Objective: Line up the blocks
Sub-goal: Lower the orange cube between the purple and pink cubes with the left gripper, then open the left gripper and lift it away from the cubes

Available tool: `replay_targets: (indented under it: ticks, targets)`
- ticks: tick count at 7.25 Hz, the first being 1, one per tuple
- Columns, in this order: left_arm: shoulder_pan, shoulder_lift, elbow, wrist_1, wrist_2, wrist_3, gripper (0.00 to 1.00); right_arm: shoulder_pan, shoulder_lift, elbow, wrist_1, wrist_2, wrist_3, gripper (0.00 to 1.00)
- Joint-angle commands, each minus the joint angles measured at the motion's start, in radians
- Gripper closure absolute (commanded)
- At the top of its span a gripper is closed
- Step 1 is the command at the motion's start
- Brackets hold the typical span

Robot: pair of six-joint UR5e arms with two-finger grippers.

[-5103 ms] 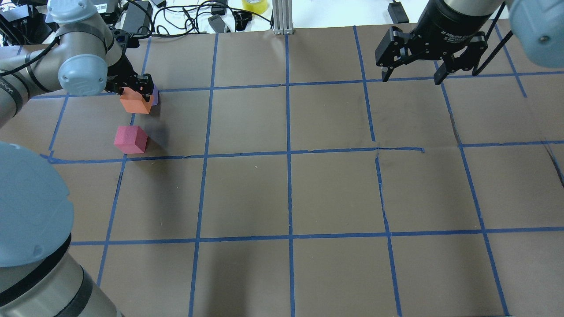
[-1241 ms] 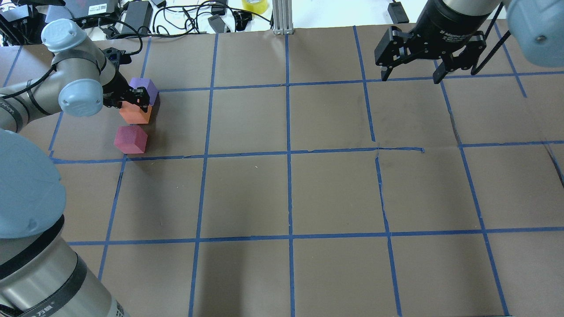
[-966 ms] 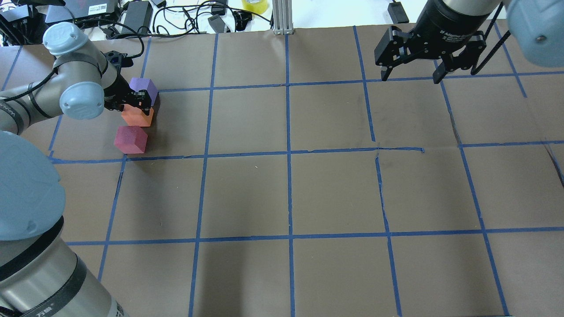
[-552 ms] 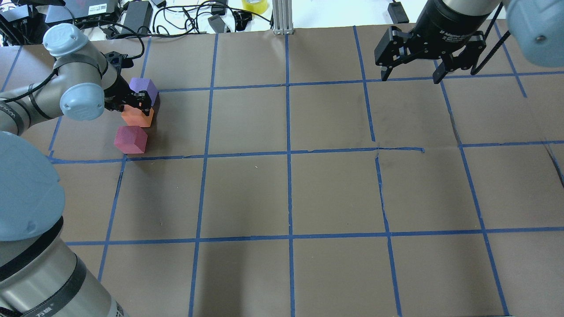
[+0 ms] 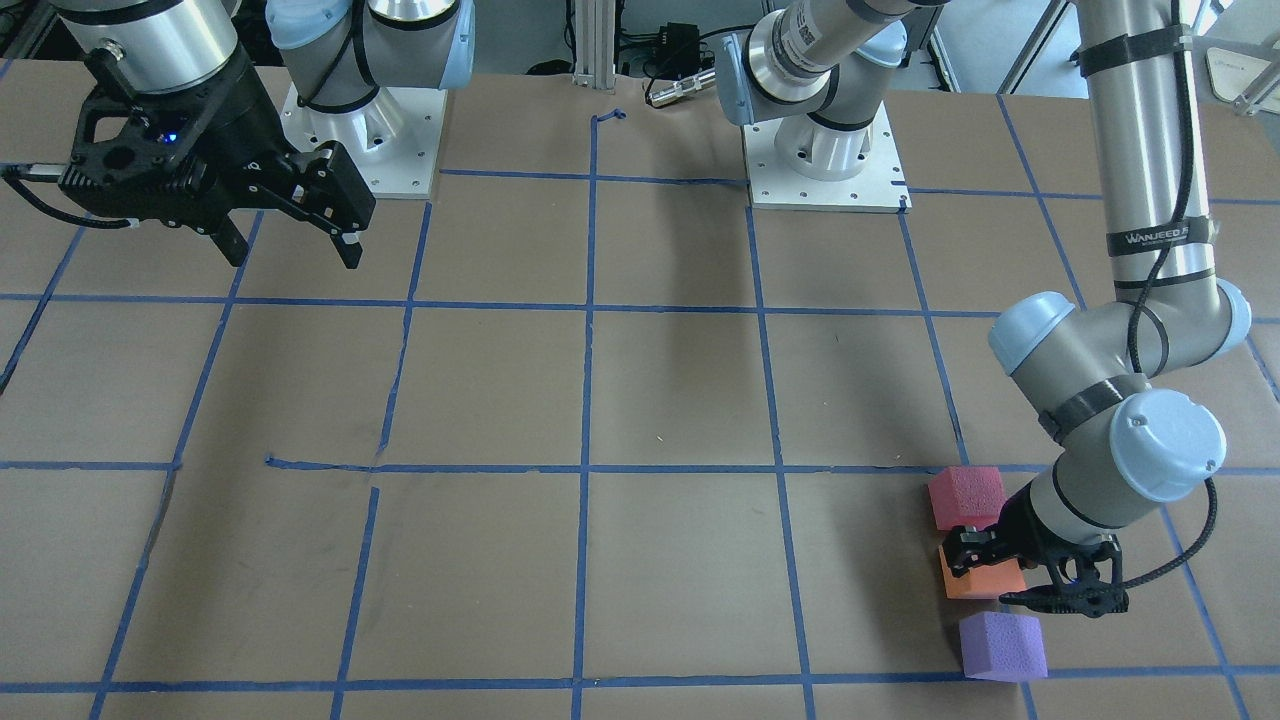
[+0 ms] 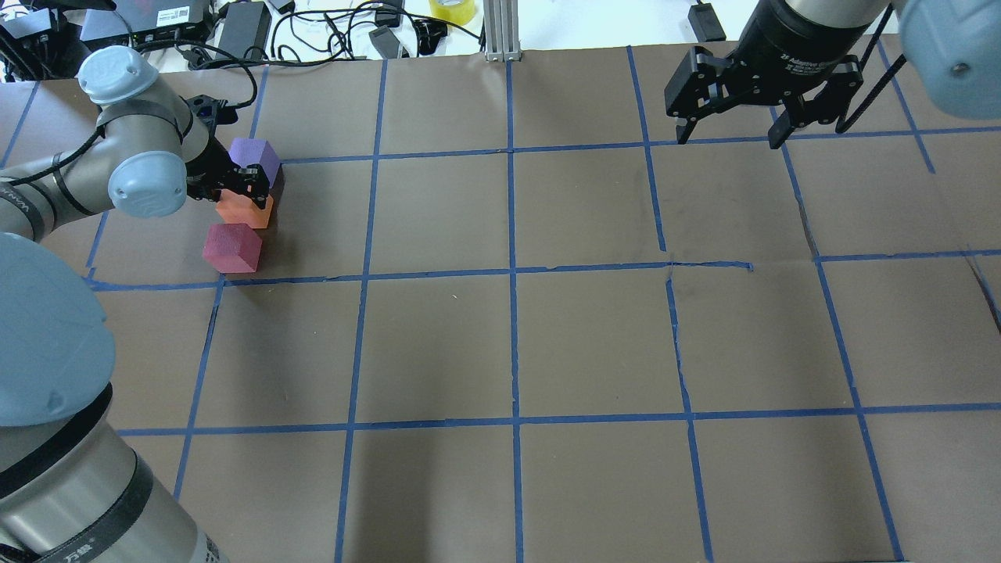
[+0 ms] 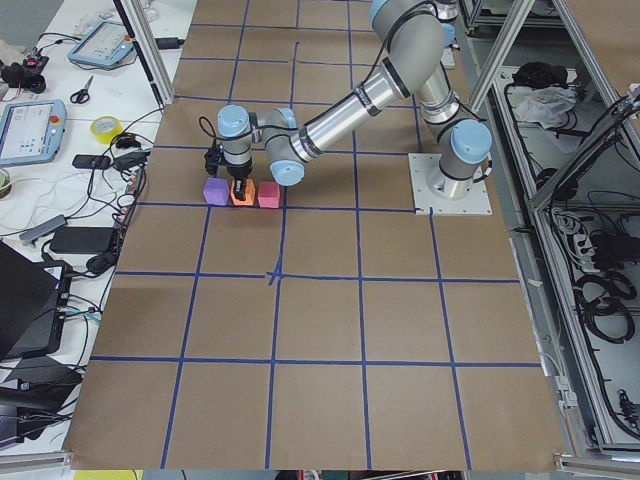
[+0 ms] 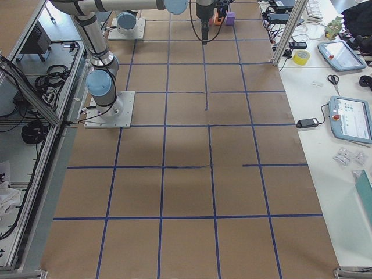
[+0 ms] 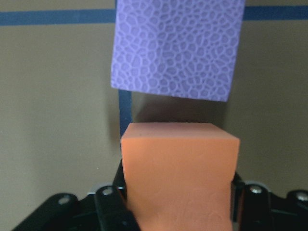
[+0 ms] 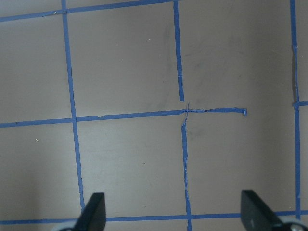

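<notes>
Three foam cubes stand in a short row at the table's far left. The purple block [image 6: 256, 159] is farthest, the orange block [image 6: 246, 211] in the middle, and the pinkish red block [image 6: 231, 247] nearest me. My left gripper [image 6: 235, 188] is shut on the orange block [image 9: 180, 178], low at the table, with the purple block [image 9: 178, 48] just ahead of it. In the front-facing view the red block [image 5: 965, 497], the orange block [image 5: 980, 580] and the purple block [image 5: 1002, 646] line up beside the left gripper [image 5: 1010, 575]. My right gripper [image 6: 731, 133] is open and empty, high over the far right.
Brown paper with a blue tape grid [image 6: 512, 270] covers the table. Cables and power bricks [image 6: 235, 27], a yellow tape roll [image 6: 452, 9] and an aluminium post [image 6: 500, 31] sit along the far edge. The right wrist view shows only bare paper [image 10: 130, 72].
My left gripper has lowered the orange block to between the purple and red ones, staying shut on it. The right arm has barely moved.
</notes>
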Motion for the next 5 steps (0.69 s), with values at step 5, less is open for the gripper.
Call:
replay_targets:
  ticks: [5]
  targets:
    - [-0.024,0.082,0.004,-0.167,0.004,-0.015,0.0,0.0,0.001,0.002,0.0,-0.001,-0.001,0.0]
